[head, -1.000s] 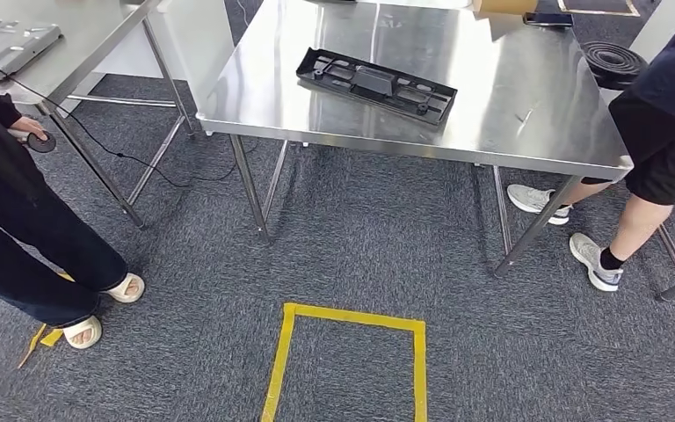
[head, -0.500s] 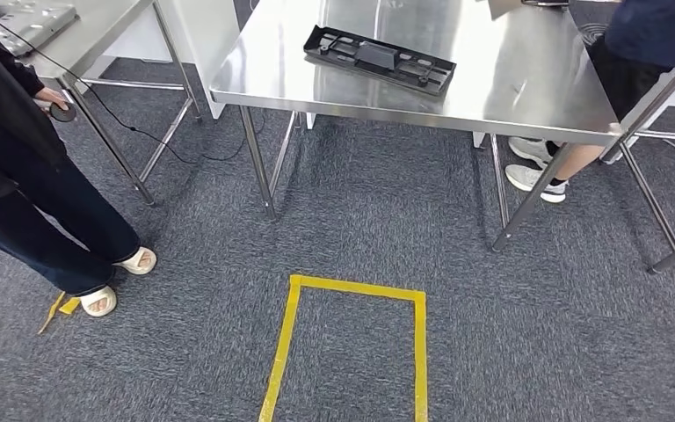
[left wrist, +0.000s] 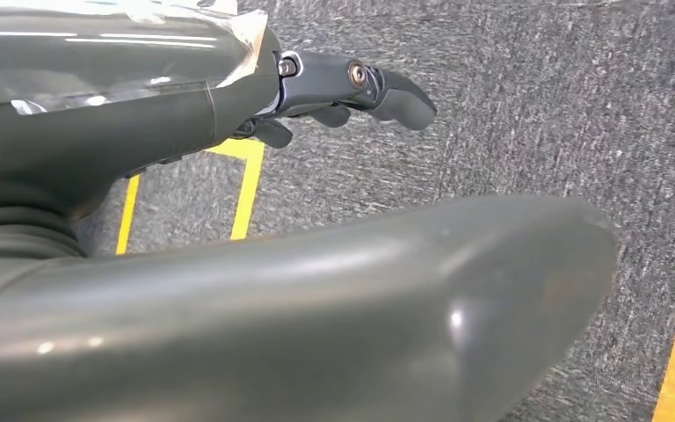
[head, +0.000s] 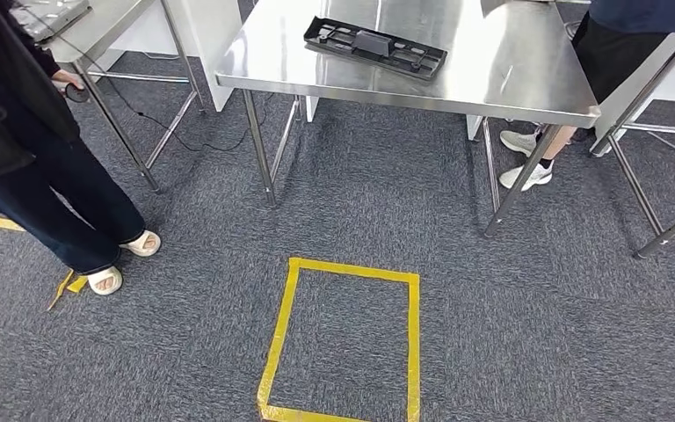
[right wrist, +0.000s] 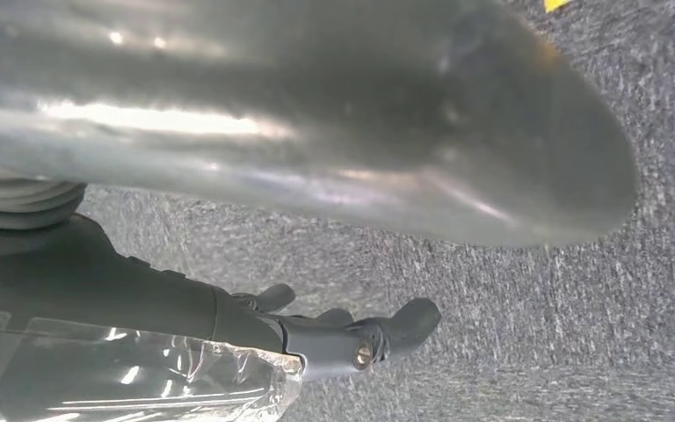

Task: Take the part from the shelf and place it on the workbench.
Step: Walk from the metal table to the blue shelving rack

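Both robot hands, left robot hand (left wrist: 334, 92) and right robot hand (right wrist: 352, 334), hang loosely spread above carpet (head: 360, 211), holding nothing.

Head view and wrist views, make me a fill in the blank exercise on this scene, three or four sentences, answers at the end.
1. The black part lies on the steel ____.
2. The square taped on the carpet is ____ in colour.
3. The left hand hangs over the grey ____ and holds nothing.
4. The person in sandals stands on the robot's ____ side.

Missing words: workbench; yellow; carpet; left
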Robot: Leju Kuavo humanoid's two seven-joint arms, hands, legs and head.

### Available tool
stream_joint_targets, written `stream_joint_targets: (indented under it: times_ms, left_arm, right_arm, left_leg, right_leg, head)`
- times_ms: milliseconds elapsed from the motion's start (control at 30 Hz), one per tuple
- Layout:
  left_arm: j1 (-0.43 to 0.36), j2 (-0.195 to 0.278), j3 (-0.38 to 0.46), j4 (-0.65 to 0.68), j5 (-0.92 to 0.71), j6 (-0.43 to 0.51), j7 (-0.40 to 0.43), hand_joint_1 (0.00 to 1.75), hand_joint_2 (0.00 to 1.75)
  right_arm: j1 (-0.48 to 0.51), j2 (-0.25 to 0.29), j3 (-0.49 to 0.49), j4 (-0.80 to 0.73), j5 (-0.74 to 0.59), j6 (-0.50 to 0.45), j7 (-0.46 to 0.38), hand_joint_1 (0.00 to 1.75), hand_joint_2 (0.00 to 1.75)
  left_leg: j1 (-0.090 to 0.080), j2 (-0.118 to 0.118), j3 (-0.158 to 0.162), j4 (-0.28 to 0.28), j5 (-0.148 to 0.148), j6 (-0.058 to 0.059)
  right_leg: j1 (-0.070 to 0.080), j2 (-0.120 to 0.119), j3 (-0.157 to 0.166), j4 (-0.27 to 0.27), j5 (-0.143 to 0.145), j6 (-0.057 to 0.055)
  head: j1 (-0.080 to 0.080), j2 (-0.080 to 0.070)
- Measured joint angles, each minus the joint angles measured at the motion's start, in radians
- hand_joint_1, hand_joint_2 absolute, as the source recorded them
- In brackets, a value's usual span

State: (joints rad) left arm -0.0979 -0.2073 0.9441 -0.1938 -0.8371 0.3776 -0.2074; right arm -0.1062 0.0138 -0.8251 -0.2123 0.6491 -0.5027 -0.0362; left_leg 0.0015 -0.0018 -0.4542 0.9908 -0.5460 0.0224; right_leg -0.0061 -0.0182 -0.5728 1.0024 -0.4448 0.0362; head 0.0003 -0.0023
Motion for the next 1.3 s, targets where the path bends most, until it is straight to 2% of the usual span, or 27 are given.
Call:
stream_joint_targets:
  times_ms: [67, 100, 167, 233, 267, 300, 333, 400, 433, 467, 533, 600, 667, 733, 767, 800, 833, 900, 933, 967, 1000, 1067, 1133, 1167, 1233, 1267, 1300]
  left_arm:
    - [0.001, 0.0, 0.001, 0.0, 0.001, 0.0, -0.002, 0.0, 0.0]
    - [0.002, 0.0, 0.001, 0.0, 0.001, -0.001, -0.003, 0.0, 0.0]
    - [0.002, -0.001, 0.002, 0.0, 0.001, -0.002, -0.004, 0.0, 0.0]
    - [0.002, -0.001, 0.002, 0.0, 0.0, -0.003, -0.006, 0.0, 0.0]
    - [0.003, -0.001, 0.002, 0.0, -0.002, -0.005, -0.007, 0.0, 0.0]
    - [0.004, -0.001, 0.002, 0.0, -0.004, -0.007, -0.008, 0.0, 0.0]
    - [0.004, -0.001, 0.002, 0.0, -0.007, -0.009, -0.008, 0.0, 0.0]
    - [0.005, -0.002, 0.002, 0.0, -0.01, -0.012, -0.009, 0.0, 0.0]
    - [0.004, -0.003, 0.002, 0.0, -0.011, -0.012, -0.01, 0.0, 0.0]
    - [0.004, -0.003, 0.002, 0.0, -0.013, -0.012, -0.011, 0.0, 0.0]
    - [0.003, -0.004, 0.001, 0.0, -0.017, -0.012, -0.012, 0.0, 0.0]
    - [0.003, -0.004, 0.001, 0.0, -0.019, -0.012, -0.012, 0.0, 0.0]
    - [0.003, -0.004, 0.0, 0.0, -0.02, -0.012, -0.012, 0.0, 0.0]
    - [0.004, -0.004, 0.0, 0.0, -0.021, -0.012, -0.012, 0.0, 0.0]
    - [0.005, -0.004, 0.0, 0.0, -0.021, -0.012, -0.012, 0.0, 0.0]
    - [0.005, -0.004, 0.0, 0.0, -0.021, -0.012, -0.012, 0.0, 0.0]
    - [0.006, -0.004, 0.0, 0.0, -0.021, -0.012, -0.012, 0.0, 0.0]
    - [0.006, -0.003, 0.0, 0.0, -0.02, -0.012, -0.012, 0.0, 0.0]
    - [0.006, -0.003, 0.0, 0.0, -0.02, -0.012, -0.012, 0.0, 0.0]
    - [0.006, -0.003, 0.0, 0.0, -0.02, -0.012, -0.012, 0.0, 0.0]
    - [0.006, -0.003, 0.0, 0.0, -0.019, -0.011, -0.013, 0.0, 0.0]
    - [0.006, -0.004, 0.001, 0.0, -0.016, -0.01, -0.013, 0.0, 0.0]
    - [0.005, -0.004, 0.001, 0.0, -0.014, -0.009, -0.015, 0.0, 0.0]
    - [0.005, -0.004, 0.001, 0.0, -0.013, -0.009, -0.016, 0.0, 0.0]
    - [0.005, -0.004, 0.001, 0.0, -0.011, -0.009, -0.018, 0.0, 0.0]
    - [0.006, -0.004, 0.001, 0.0, -0.011, -0.009, -0.018, 0.0, 0.0]
    - [0.006, -0.004, 0.001, 0.0, -0.011, -0.009, -0.019, 0.0, 0.0]
  right_arm:
    - [-0.001, 0.001, 0.0, 0.0, -0.001, 0.001, 0.0, 0.0, 0.0]
    - [-0.001, 0.001, 0.0, 0.0, -0.001, 0.001, 0.0, 0.0, 0.0]
    - [0.0, 0.001, 0.0, 0.0, -0.003, 0.001, 0.0, 0.0, 0.0]
    - [0.002, 0.0, 0.0, 0.001, -0.008, 0.001, 0.0, 0.0, 0.0]
    - [0.005, 0.001, -0.001, 0.001, -0.013, 0.001, -0.001, 0.0, 0.0]
    - [0.008, 0.001, -0.002, 0.001, -0.019, 0.001, -0.002, 0.0, 0.0]
    - [0.01, 0.002, -0.003, 0.001, -0.025, 0.001, -0.004, 0.0, 0.0]
    - [0.012, 0.002, -0.008, 0.001, -0.035, 0.001, -0.012, 0.0, 0.0]
    - [0.012, 0.003, -0.01, 0.001, -0.038, 0.001, -0.016, 0.0, 0.0]
    - [0.012, 0.003, -0.013, 0.001, -0.041, 0.001, -0.019, 0.0, 0.0]
    - [0.015, 0.004, -0.019, 0.001, -0.046, 0.001, -0.021, 0.0, 0.0]
    - [0.019, 0.005, -0.026, 0.001, -0.049, 0.002, -0.021, 0.0, 0.0]
    - [0.018, 0.007, -0.029, 0.001, -0.051, 0.003, -0.021, 0.0, 0.0]
    - [0.019, 0.007, -0.032, 0.001, -0.052, 0.004, -0.021, 0.0, 0.0]
    - [0.02, 0.007, -0.033, 0.001, -0.052, 0.004, -0.021, 0.0, 0.0]
    - [0.021, 0.007, -0.034, 0.001, -0.052, 0.004, -0.021, 0.0, 0.0]
    - [0.021, 0.008, -0.034, 0.001, -0.052, 0.004, -0.021, 0.0, 0.0]
    - [0.019, 0.009, -0.034, 0.001, -0.052, 0.005, -0.022, 0.0, 0.0]
    - [0.017, 0.01, -0.034, 0.001, -0.051, 0.006, -0.023, 0.0, 0.0]
    - [0.015, 0.01, -0.034, 0.001, -0.049, 0.008, -0.023, 0.0, 0.0]
    - [0.014, 0.01, -0.034, 0.001, -0.048, 0.01, -0.024, 0.0, 0.0]
    - [0.014, 0.01, -0.034, 0.001, -0.046, 0.011, -0.025, 0.0, 0.0]
    - [0.015, 0.011, -0.034, 0.001, -0.046, 0.012, -0.025, 0.0, 0.0]
    - [0.014, 0.01, -0.034, 0.001, -0.046, 0.012, -0.025, 0.0, 0.0]
    - [0.012, 0.01, -0.035, 0.001, -0.047, 0.013, -0.027, 0.0, 0.0]
    - [0.014, 0.011, -0.035, 0.001, -0.047, 0.014, -0.028, 0.0, 0.0]
    - [0.016, 0.011, -0.035, 0.001, -0.048, 0.014, -0.028, 0.0, 0.0]
  left_leg:
    - [-0.003, 0.003, -0.011, -0.01, 0.011, 0.015]
    - [-0.003, 0.005, -0.018, -0.014, 0.02, 0.023]
    - [-0.001, 0.01, -0.035, -0.017, 0.037, 0.035]
    - [-0.002, 0.012, -0.055, -0.017, 0.052, 0.039]
    - [-0.002, 0.013, -0.064, -0.016, 0.059, 0.038]
    - [-0.002, 0.014, -0.073, -0.015, 0.066, 0.037]
    - [-0.001, 0.014, -0.079, -0.014, 0.071, 0.034]
    - [-0.001, 0.016, -0.086, -0.01, 0.079, 0.027]
    - [-0.003, 0.018, -0.088, -0.006, 0.082, 0.022]
    - [-0.005, 0.02, -0.09, -0.003, 0.084, 0.017]
    - [-0.007, 0.023, -0.094, 0.0, 0.09, 0.006]
    - [-0.003, 0.019, -0.102, 0.013, 0.081, -0.006]
    - [0.001, 0.01, -0.136, 0.091, 0.023, -0.016]
    - [0.003, 0.005, -0.193, 0.225, -0.05, -0.022]
    - [0.004, 0.004, -0.212, 0.273, -0.067, -0.024]
    - [0.006, 0.004, -0.215, 0.289, -0.065, -0.026]
    - [0.008, 0.003, -0.198, 0.264, -0.043, -0.026]
    - [0.015, -0.014, -0.126, 0.138, 0.017, -0.025]
    - [0.018, -0.027, -0.093, 0.076, 0.037, -0.024]
    - [0.018, -0.037, -0.075, 0.038, 0.045, -0.022]
    - [0.015, -0.043, -0.07, 0.022, 0.045, -0.018]
    - [0.012, -0.032, -0.074, 0.016, 0.05, -0.004]
    - [0.012, -0.017, -0.077, 0.009, 0.06, 0.014]
    - [0.013, -0.007, -0.08, 0.006, 0.064, 0.02]
    - [0.009, 0.012, -0.088, 0.006, 0.068, 0.026]
    - [0.008, 0.021, -0.091, 0.006, 0.069, 0.027]
    - [0.007, 0.03, -0.093, 0.007, 0.07, 0.028]
  right_leg:
    - [-0.003, 0.0, -0.01, 0.003, 0.01, 0.013]
    - [-0.004, 0.002, -0.02, 0.017, 0.0, 0.015]
    - [-0.007, 0.007, -0.058, 0.101, -0.053, 0.008]
    - [-0.007, 0.011, -0.102, 0.229, -0.119, 0.004]
    - [-0.008, 0.012, -0.109, 0.268, -0.136, 0.007]
    - [-0.009, 0.013, -0.098, 0.272, -0.139, 0.014]
    - [-0.011, 0.013, -0.065, 0.234, -0.128, 0.023]
    - [-0.014, 0.009, 0.034, 0.085, -0.092, 0.038]
    - [-0.013, 0.008, 0.071, 0.021, -0.079, 0.037]
    - [-0.011, 0.007, 0.09, -0.017, -0.072, 0.033]
    - [-0.007, 0.01, 0.09, -0.031, -0.068, 0.016]
    - [-0.013, 0.012, 0.087, -0.032, -0.059, 0.0]
    - [-0.019, 0.014, 0.083, -0.034, -0.049, -0.017]
    - [-0.017, 0.016, 0.074, -0.031, -0.042, -0.026]
    - [-0.016, 0.018, 0.069, -0.029, -0.04, -0.026]
    - [-0.016, 0.021, 0.065, -0.027, -0.039, -0.025]
    - [-0.016, 0.026, 0.062, -0.024, -0.038, -0.024]
    - [-0.016, 0.037, 0.059, -0.017, -0.037, -0.021]
    - [-0.014, 0.044, 0.055, -0.012, -0.037, -0.017]
    - [-0.012, 0.05, 0.049, -0.008, -0.035, -0.011]
    - [-0.011, 0.055, 0.042, -0.006, -0.032, -0.003]
    - [-0.014, 0.065, 0.03, -0.005, -0.026, 0.012]
    - [-0.015, 0.056, 0.006, 0.028, -0.043, 0.015]
    - [-0.014, 0.047, -0.019, 0.076, -0.067, 0.012]
    - [-0.014, 0.035, -0.081, 0.208, -0.125, 0.006]
    - [-0.014, 0.034, -0.103, 0.261, -0.142, 0.007]
    - [-0.015, 0.032, -0.107, 0.28, -0.146, 0.013]
  head:
    - [0.0, 0.0]
    - [0.0, 0.0]
    - [0.004, 0.0]
    - [0.007, 0.0]
    - [0.007, 0.0]
    - [0.008, 0.0]
    - [0.009, 0.0]
    - [0.013, 0.0]
    - [0.015, 0.0]
    - [0.016, 0.0]
    - [0.017, 0.0]
    - [0.017, 0.0]
    - [0.015, 0.0]
    - [0.013, 0.0]
    - [0.013, 0.0]
    - [0.013, 0.0]
    - [0.013, 0.0]
    - [0.013, 0.0]
    - [0.013, 0.0]
    - [0.013, 0.0]
    - [0.013, 0.0]
    - [0.013, 0.0]
    - [0.016, 0.0]
    - [0.018, 0.0]
    - [0.024, 0.0]
    - [0.024, 0.0]
    - [0.024, 0.0]
